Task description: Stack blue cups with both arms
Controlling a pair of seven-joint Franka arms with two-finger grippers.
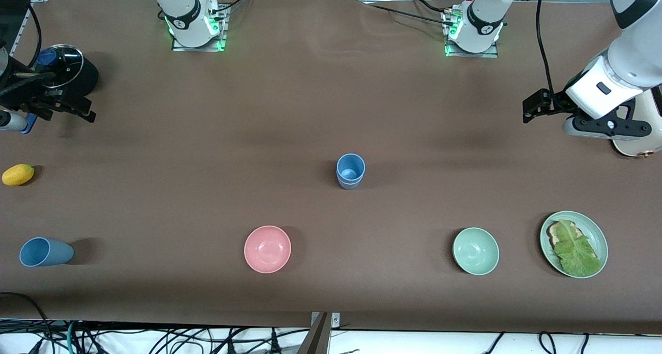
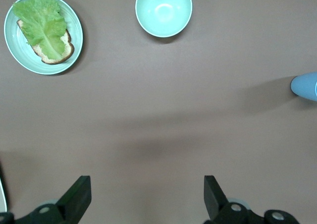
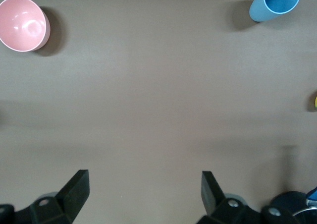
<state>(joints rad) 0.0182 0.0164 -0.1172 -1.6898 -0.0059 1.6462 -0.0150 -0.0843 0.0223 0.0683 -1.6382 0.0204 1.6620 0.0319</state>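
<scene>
Two blue cups (image 1: 350, 171) stand nested one in the other at the middle of the table; their edge shows in the left wrist view (image 2: 304, 86). A third blue cup (image 1: 45, 252) sits alone near the front edge at the right arm's end, and shows in the right wrist view (image 3: 275, 3). My left gripper (image 1: 526, 111) is open and empty over bare table at the left arm's end (image 2: 147, 194). My right gripper (image 1: 85, 111) is open and empty over the table at the right arm's end (image 3: 145, 189).
A pink bowl (image 1: 267, 249), a green bowl (image 1: 476, 251) and a green plate (image 1: 600, 235) with bread and lettuce lie along the front. A yellow fruit (image 1: 18, 174) and a lidded black pot (image 1: 64, 67) are at the right arm's end. A cream appliance (image 1: 638, 136) sits under the left arm.
</scene>
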